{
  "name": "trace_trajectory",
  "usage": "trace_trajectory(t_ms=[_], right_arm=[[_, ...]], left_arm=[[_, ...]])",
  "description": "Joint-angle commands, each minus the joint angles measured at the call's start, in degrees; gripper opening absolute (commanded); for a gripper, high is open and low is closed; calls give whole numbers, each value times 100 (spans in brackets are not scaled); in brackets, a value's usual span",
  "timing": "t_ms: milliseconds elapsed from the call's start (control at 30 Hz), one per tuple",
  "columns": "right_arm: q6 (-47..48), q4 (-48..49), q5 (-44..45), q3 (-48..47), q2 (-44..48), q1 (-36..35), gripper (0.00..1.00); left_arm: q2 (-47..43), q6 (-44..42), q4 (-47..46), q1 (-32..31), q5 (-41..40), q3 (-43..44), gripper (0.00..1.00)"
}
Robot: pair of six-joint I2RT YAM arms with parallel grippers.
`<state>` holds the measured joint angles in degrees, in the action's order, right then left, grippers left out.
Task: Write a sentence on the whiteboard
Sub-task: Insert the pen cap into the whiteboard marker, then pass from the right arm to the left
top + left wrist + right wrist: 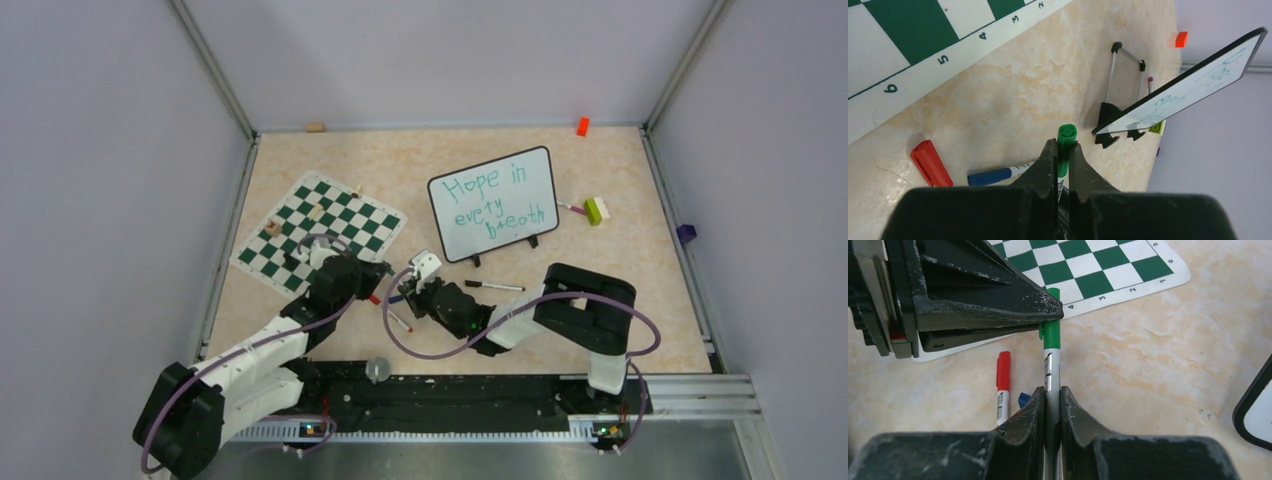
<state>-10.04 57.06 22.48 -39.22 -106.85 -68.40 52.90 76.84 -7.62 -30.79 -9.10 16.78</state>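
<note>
**Two claws, one green pen, and the board stands beyond**

Nearest the arm bases, both arms fold in toward the middle of the desk (pixel 620 300) and meet on a single green marker (pixel 1051 365). The right claw (pixel 1052 395) is clamped on the pen's white barrel. The left claw (pixel 1063 150) is pinched tight on its green cap (pixel 1067 134). So the pen's long axis runs straight from one claw to the other, roughly side to side across the desk in the overhead view, barrel end to the right and cap end to the left. That line looks like what matters next: a push along it would seat the cap, and a pull along it would bare the tip. Any sideways drift could bend the pen against one grip.

Just beside the pen, on the desk below, lie a red marker (pixel 1003 371) and a blue marker (pixel 990 176), both loose. The chessboard mat (pixel 320 232) lies off to the left.

Farther out, beyond the claws and to their right, the whiteboard (pixel 462 240) stands tilted on its two black feet. The sentence (pixel 478 216) is on it in green, three lines reading "Hope in every breath". The right arm is the nearer one to the board, and the writing looks complete.
</note>
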Motion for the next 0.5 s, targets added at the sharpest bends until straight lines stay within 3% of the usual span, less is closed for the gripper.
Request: trace_trajectory(t_ms=[0,100,133,233,300,467], right_arm=[[-99,672,-270,-443,202,133,0],[-150,529,-303,-412,267,190,0],[-177,454,-345,-405,296,208,8],[-233,330,-240,-375,359,227,60],[-205,339,-194,-255,479,226,77],[-59,394,-13,138,938,234,83]], left_arm=[[166,9,-23,-761,1897,360,0],[165,-100,90,-776,1639,409,0],[126,-167,236,-772,1350,463,0],[34,-551,892,-656,482,732,0],[14,-890,1269,-503,35,958,0],[167,-1552,1748,7,-387,1431,0]])
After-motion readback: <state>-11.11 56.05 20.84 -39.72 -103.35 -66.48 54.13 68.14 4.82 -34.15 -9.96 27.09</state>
